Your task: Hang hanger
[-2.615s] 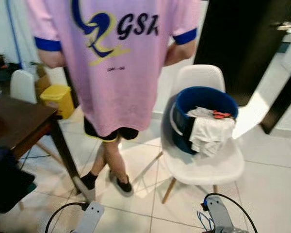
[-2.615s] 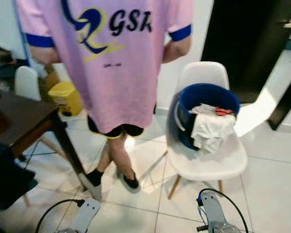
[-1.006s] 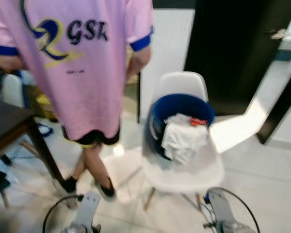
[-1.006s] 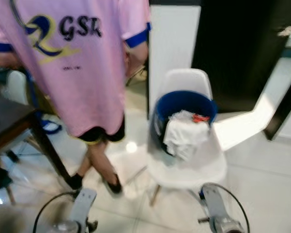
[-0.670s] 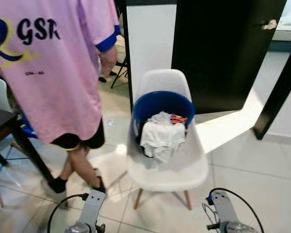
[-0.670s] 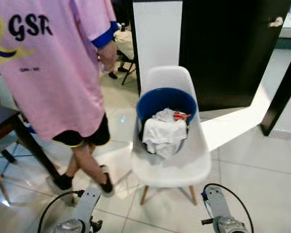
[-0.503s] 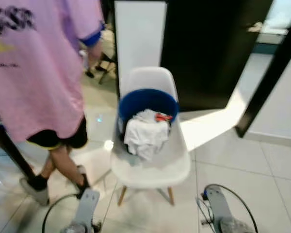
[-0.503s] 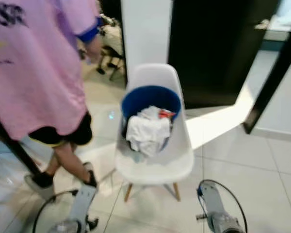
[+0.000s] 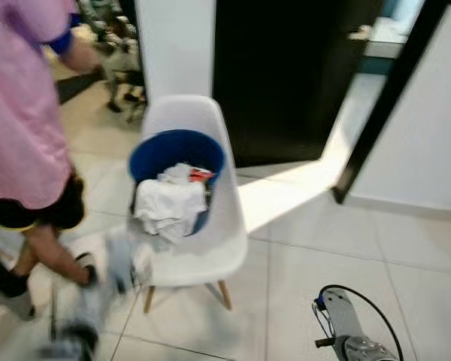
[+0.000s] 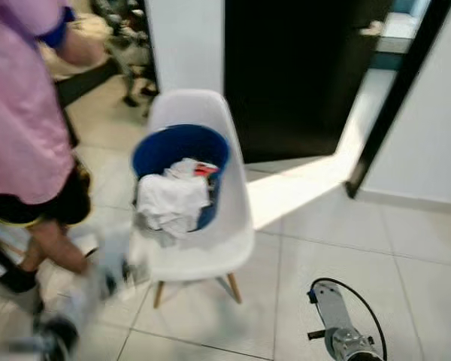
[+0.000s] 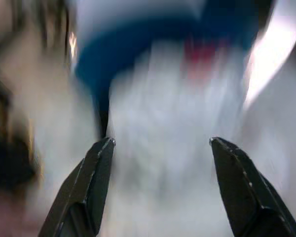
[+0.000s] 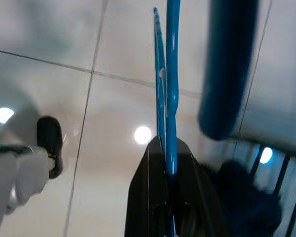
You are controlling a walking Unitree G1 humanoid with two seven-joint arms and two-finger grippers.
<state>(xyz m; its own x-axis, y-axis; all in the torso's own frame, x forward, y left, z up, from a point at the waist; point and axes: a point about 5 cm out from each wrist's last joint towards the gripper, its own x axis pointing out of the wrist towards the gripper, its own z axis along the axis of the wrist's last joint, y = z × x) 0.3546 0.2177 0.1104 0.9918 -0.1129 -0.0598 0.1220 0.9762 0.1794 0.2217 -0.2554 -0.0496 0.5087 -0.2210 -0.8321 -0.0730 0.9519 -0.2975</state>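
A thin blue hanger point(image 12: 171, 74) sticks out from between the fingers of my right gripper point(image 12: 166, 148), which is shut on it above the tiled floor. My right arm point(image 9: 347, 335) hangs low at the bottom right of the eye views. My left gripper point(image 11: 160, 143) is open, and its view is blurred. It points at a blue laundry basket point(image 9: 177, 158) with white cloth point(image 9: 165, 207) and a small red item point(image 9: 201, 174) in it. The basket stands on a white chair point(image 9: 210, 248). My left arm point(image 9: 90, 301) is a blur at the lower left.
A person in a pink shirt point(image 9: 19, 113) stands at the left, close to the chair. A dark door point(image 9: 286, 75) stands behind the chair, with a doorway point(image 9: 376, 53) and a white wall to the right. Bare floor tiles point(image 9: 331, 248) lie right of the chair.
The camera has swung to the right, so the chair and the person sit further left in the picture. My left arm now shows as a blur further left.
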